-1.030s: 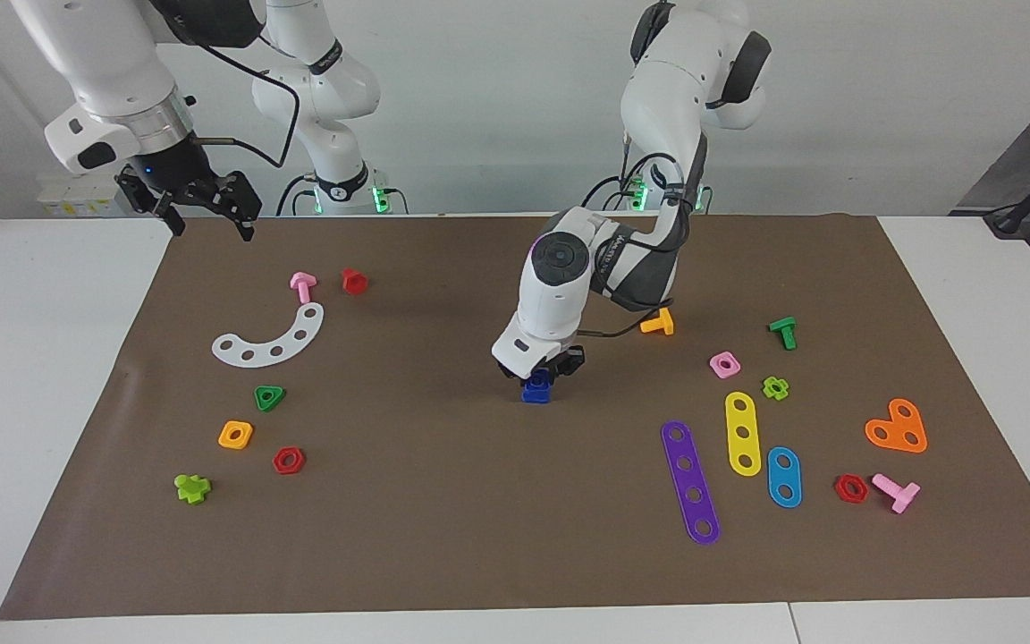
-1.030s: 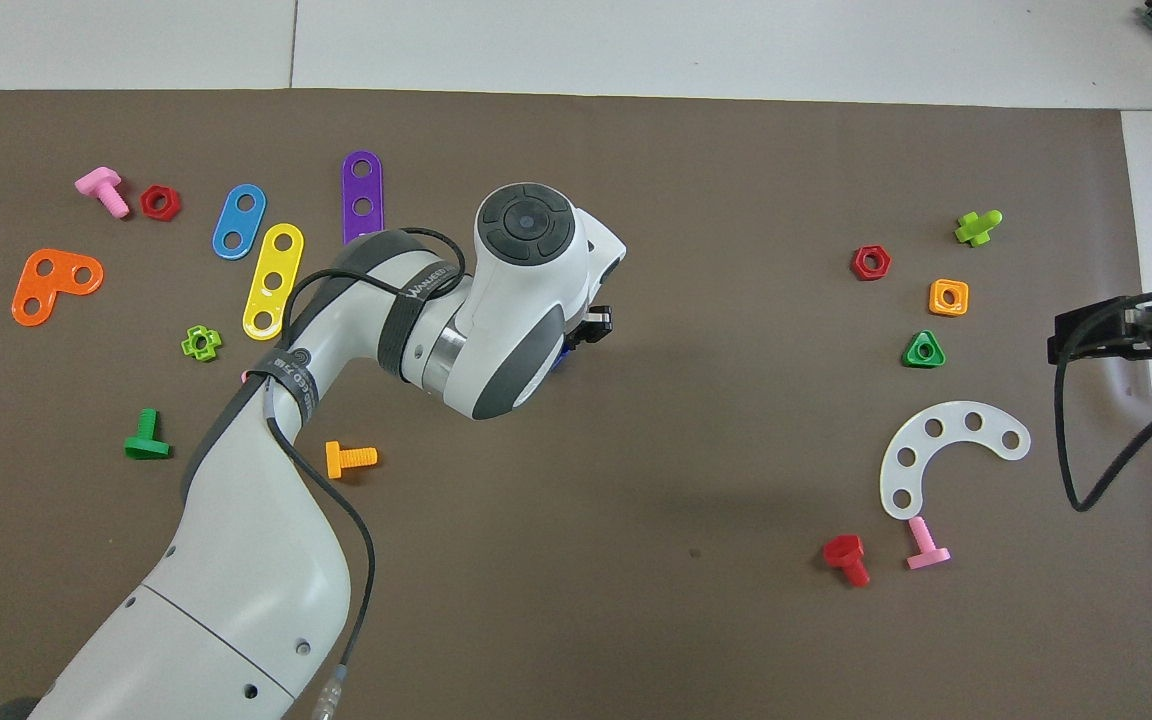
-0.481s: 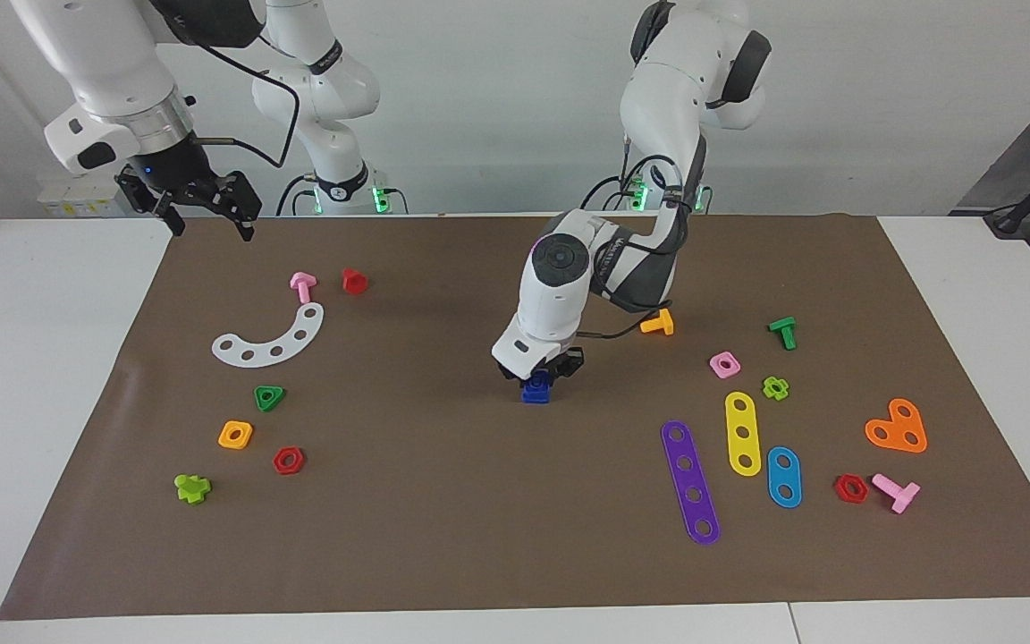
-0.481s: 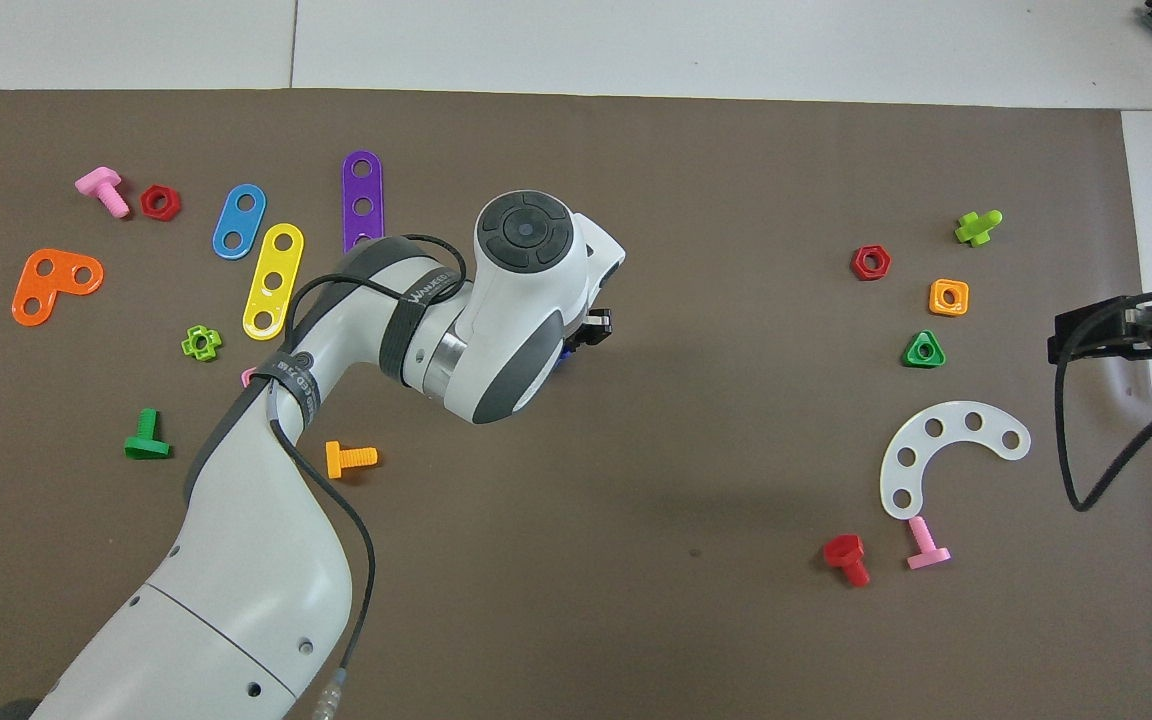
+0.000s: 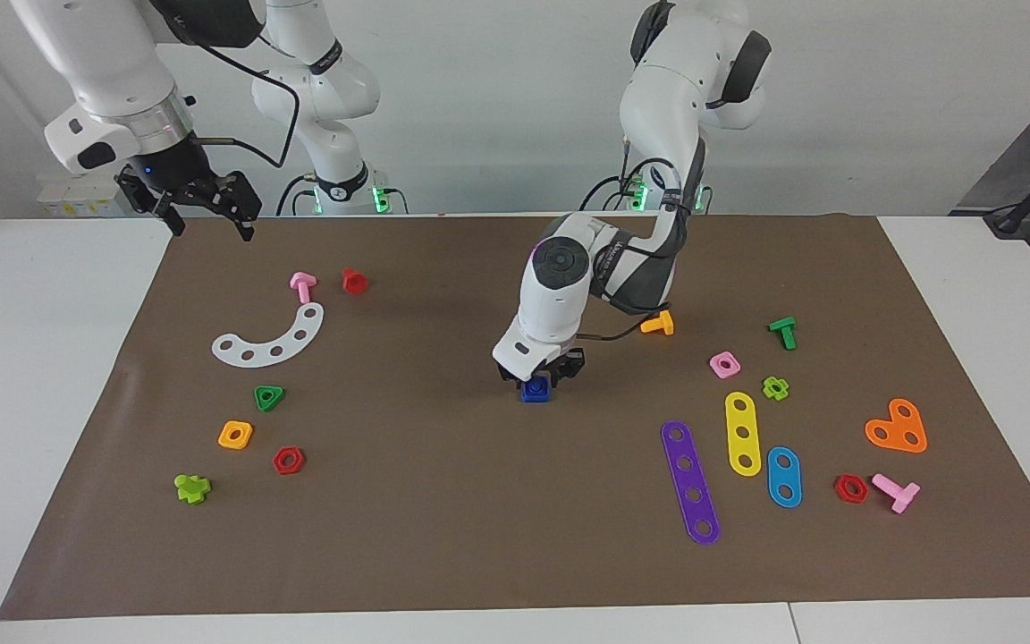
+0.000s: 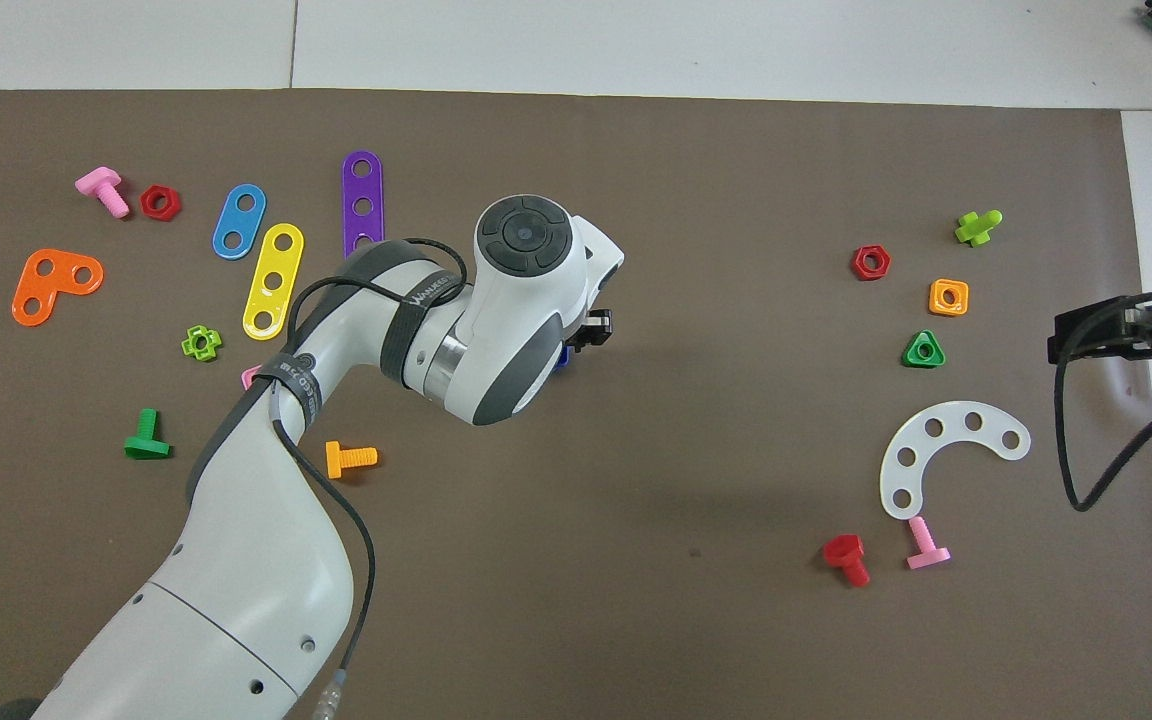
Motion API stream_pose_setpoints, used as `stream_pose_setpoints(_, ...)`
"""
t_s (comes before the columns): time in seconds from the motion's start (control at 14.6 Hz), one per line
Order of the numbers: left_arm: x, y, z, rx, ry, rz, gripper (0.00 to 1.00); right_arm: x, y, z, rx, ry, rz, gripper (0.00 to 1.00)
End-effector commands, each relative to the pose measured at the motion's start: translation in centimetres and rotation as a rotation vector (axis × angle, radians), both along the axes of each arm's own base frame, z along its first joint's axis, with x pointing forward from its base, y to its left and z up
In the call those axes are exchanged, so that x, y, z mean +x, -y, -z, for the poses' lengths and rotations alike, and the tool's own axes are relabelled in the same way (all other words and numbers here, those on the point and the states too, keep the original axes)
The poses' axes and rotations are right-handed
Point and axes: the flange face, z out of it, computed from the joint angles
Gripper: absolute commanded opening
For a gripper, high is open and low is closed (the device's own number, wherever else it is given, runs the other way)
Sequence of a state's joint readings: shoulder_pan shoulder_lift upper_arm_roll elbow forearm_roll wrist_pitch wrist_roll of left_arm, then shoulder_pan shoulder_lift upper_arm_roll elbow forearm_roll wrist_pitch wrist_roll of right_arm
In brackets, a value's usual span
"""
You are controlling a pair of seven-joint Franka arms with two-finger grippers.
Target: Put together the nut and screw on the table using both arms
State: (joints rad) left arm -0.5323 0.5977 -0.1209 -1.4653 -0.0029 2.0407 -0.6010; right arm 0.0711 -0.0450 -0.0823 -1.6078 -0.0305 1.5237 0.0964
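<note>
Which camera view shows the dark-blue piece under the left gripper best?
The facing view: the dark-blue piece sits on the mat in plain sight below the left gripper. In the overhead view the arm hides nearly all of it; only a blue sliver shows.

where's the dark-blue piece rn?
Facing view: the dark-blue piece sits mid-mat, directly under the left gripper; nearest neighbour is the orange bolt.

The left arm [image 5: 658, 107], white and jointed with black cable looped along it, reaches from its base down to the middle of the table, wrist bent steeply so its black two-finger left gripper [image 5: 540, 379] points straight down, low over the mat. The right arm [image 5: 113, 80] waits raised at its own end of the table — its black two-finger right gripper [image 5: 204, 207] hangs in the air, fingers spread wide.
</note>
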Motion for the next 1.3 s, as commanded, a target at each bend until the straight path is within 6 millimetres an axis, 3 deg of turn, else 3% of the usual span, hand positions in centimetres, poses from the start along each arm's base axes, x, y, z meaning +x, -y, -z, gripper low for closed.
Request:
stream_pose_setpoints(0.0, 0.0, -0.2, -1.8, 0.026, -0.028, -0.014, 0.63, -0.6, 0.1, -0.4, 0.009, -0.004, -0.020, 1.00)
stream_pose_setpoints(0.27, 1.0, -1.3, -4.9, 0.025, -0.035, -0.035, 0.63, -0.6, 0.1, -0.3, 0.011, -0.004, -0.020, 1.00)
stream_pose_setpoints(0.41, 1.6, -2.9, -9.0, -0.017, 0.002, -0.066, 0.62, -0.6, 0.1, -0.4, 0.009, -0.004, -0.020, 1.00)
stream_pose_setpoints(0.69, 3.6, -10.9, -16.3, -0.046, 0.031, -0.122, 0.61, -0.6, 0.1, -0.3, 0.011, -0.004, -0.020, 1.00)
stream_pose_setpoints(0.82, 4.2, -14.8, -18.5, -0.043, 0.038, -0.107, 0.61, -0.6, 0.1, -0.3, 0.011, -0.004, -0.020, 1.00)
stream_pose_setpoints(1.03, 4.8, -23.3, -21.8, -0.021, 0.026, -0.039, 0.61, -0.6, 0.1, -0.3, 0.009, -0.006, -0.020, 1.00)
stream_pose_setpoints(1.24, 4.6, -30.1, -24.2, -0.021, 0.041, 0.025, 0.62, -0.6, 0.1, -0.4, 0.009, -0.004, -0.020, 1.00)
